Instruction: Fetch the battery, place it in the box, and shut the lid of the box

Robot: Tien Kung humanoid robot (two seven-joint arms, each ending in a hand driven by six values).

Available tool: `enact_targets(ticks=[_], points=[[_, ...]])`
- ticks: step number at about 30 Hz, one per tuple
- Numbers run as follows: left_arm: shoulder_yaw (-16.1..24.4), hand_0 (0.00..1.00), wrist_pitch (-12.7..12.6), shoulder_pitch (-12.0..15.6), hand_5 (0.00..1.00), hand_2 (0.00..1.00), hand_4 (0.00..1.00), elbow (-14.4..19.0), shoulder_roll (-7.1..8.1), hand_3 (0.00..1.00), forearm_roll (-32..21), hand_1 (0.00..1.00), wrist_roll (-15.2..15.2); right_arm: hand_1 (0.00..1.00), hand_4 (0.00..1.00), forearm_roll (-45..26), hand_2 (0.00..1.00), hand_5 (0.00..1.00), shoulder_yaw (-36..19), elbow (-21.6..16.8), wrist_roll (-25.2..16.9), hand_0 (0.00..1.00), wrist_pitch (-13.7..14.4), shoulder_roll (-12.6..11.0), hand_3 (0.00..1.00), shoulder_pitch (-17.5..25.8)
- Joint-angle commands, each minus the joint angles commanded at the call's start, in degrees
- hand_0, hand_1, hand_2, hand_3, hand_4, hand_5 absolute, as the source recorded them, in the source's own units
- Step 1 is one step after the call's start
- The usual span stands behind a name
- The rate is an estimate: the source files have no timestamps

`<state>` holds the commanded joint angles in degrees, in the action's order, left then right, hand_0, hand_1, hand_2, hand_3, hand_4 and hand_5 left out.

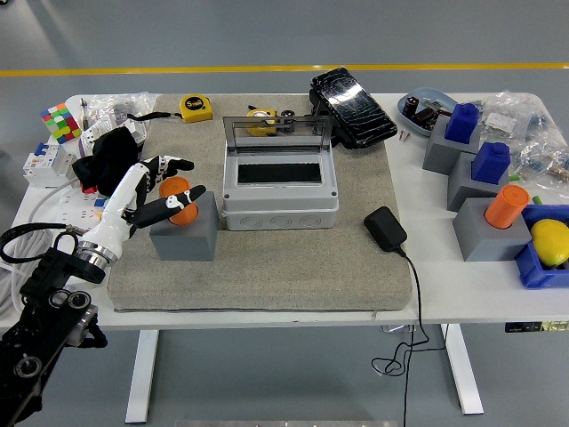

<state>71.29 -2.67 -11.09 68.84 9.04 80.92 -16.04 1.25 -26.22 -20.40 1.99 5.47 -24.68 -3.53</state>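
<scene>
An orange battery (177, 203) stands in a grey block (184, 237) on the left of the beige mat (267, 276). My left hand (185, 181) straddles it, open: the thumb (188, 199) lies across its front and the fingers (175, 165) stretch out behind its top. To the right of the block stands the grey box (279, 206), with its clear lid (277, 132) raised upright at the back and its inside dark. The right hand is out of view.
A black adapter (385, 228) with its cable lies right of the box, and a black pack (352, 107) and a yellow tape measure (196, 108) behind it. Grey blocks with blue and orange pieces (494, 218) and a blue bin (544, 263) fill the right. A black cloth (108, 151) and a colour cube (60, 122) lie far left.
</scene>
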Motion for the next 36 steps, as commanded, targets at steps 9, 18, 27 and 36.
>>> enact_targets(ticks=[9, 18, 27, 36], points=[[-1.93, 0.868, -1.02, 0.05, 0.415, 0.998, 0.998, -1.55, -0.65, 0.989, 0.69, 0.974, -1.16, 0.602, 0.927, 0.01, 0.594, 0.484, -0.08, 0.01, -0.05, 0.545, -0.09, 0.18, 0.548, 0.22], [-3.08, 0.751, -3.54, -0.44, 0.193, 0.998, 0.998, -2.67, -1.21, 0.998, -0.37, 0.89, -3.46, 0.603, 0.927, -0.06, 0.594, 0.484, -0.19, 0.04, -0.05, 0.545, -0.07, 0.2, 0.547, 0.18], [-5.2, 0.51, -6.16, -1.14, 0.078, 0.848, 0.998, -4.9, -2.42, 0.759, -3.61, 0.689, -5.88, 0.603, 0.927, 0.0, 0.593, 0.482, -0.2, 0.01, -0.17, 0.545, -0.02, 0.37, 0.547, 0.17], [-6.34, 0.271, -8.2, -1.71, 0.002, 0.506, 0.998, -6.31, -2.94, 0.548, -7.92, 0.328, -9.33, 0.603, 0.928, -0.07, 0.593, 0.479, -0.27, 0.07, -0.28, 0.545, 0.1, 0.37, 0.547, 0.29]])
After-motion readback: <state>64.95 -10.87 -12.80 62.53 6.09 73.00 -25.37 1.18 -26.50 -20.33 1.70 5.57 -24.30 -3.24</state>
